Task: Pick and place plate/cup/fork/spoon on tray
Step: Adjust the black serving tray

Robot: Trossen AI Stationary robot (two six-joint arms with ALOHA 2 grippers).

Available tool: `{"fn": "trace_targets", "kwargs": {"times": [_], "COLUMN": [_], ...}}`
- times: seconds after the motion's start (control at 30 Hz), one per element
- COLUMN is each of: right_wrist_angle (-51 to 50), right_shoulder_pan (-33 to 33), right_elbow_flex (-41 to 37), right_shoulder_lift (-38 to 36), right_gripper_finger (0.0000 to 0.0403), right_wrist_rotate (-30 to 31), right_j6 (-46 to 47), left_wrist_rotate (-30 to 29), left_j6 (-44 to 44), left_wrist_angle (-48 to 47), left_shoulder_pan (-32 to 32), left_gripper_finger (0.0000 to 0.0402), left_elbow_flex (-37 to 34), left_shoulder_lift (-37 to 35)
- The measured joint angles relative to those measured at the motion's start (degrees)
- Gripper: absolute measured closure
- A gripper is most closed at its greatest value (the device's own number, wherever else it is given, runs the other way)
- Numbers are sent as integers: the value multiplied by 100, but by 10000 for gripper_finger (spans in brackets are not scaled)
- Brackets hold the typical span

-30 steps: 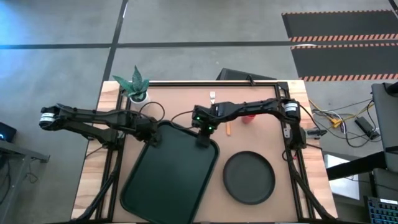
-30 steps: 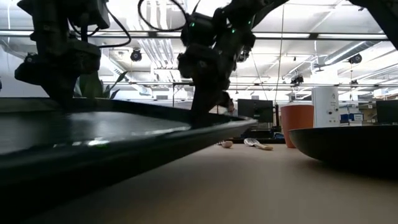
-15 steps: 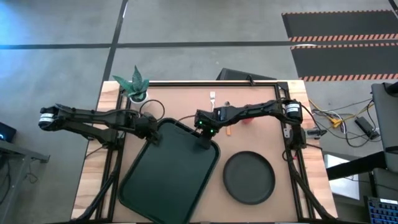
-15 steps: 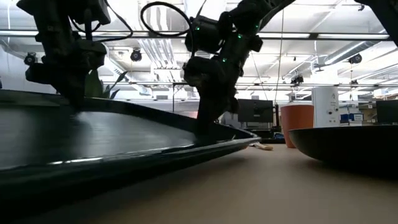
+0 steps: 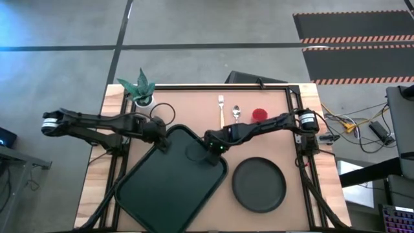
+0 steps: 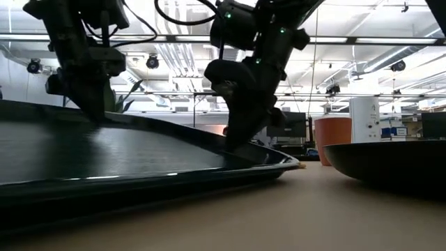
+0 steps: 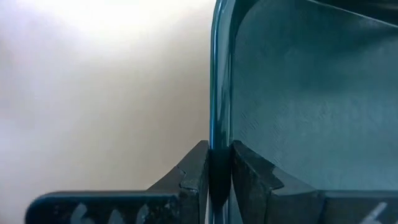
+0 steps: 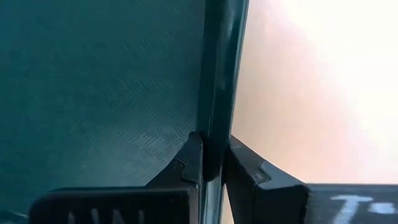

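Observation:
The dark green tray [image 5: 169,181] lies askew on the table's left half and fills the left of the low view [image 6: 104,150]. My left gripper [image 5: 161,138] is shut on its left rim near the far corner. My right gripper [image 5: 214,153] is shut on its far rim near the right corner. The black plate [image 5: 259,184] rests flat on the table to the tray's right. The fork [image 5: 220,110], the spoon [image 5: 237,114] and the red cup [image 5: 259,115] sit on the table near the far edge. My left gripper pinches the tray's raised rim [image 7: 219,106] between its two fingers, one inside the tray and one outside. The fingers come slanting down from above and lie across the rim. My right gripper pinches the tray's rim [image 8: 219,93] the same way, one finger on the inner side and one on the outer. It slants down from above. In the low view that corner [image 6: 282,166] hangs low over the table; whether it touches, I cannot tell.
A white pot with a green plant [image 5: 141,89] stands at the far left corner. A loose black cable [image 5: 162,111] loops by the left arm. Bare tabletop [image 5: 259,145] lies between the plate and the utensils.
My right gripper has gone toward the near edge and down, rolling as it went, and has carried the tray's far right corner with it. The tray has turned clockwise as seen from above and has sunk lower. The fork and spoon have come out from under the right arm.

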Motion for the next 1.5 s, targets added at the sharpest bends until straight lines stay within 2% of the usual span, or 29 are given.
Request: {"fn": "trace_targets", "kwargs": {"times": [0.2, 0.4, 0.53, 0.87, 1.1, 1.33, 1.4, 1.5], "right_wrist_angle": [-359, -682, -866, -841, -252, -239, -260, -293], "right_shoulder_pan": [329, 474, 681, 1118, 1284, 1298, 1298, 1303], "right_elbow_flex": [-4, -29, -33, -194, -374, -389, -371, -352], "right_shoulder_lift": [-28, -284, -591, -670, -623, -623, -623, -625], "right_gripper_finger": [376, 376, 376, 376, 376, 375, 359, 314], "right_wrist_rotate": [15, -83, 203, 700, 678, 719, 729, 691], "right_j6": [806, 1195, 1570, 2397, 2741, 2811, 2667, 2380], "left_wrist_rotate": [21, 43, 66, 192, 194, 198, 199, 84], "left_j6": [571, 1013, 1208, 1615, 1763, 1766, 1766, 1779], "left_wrist_angle": [698, 1489, 1629, 2038, 2144, 2155, 2155, 2106], "left_shoulder_pan": [142, 230, 235, 442, 484, 488, 488, 504], "left_gripper_finger": [359, 358, 358, 359, 359, 359, 359, 359], "left_elbow_flex": [-2, 22, 99, 169, 156, 156, 156, 154], "left_shoulder_lift": [486, 1156, 1362, 1104, 1065, 1062, 1062, 1062]}}
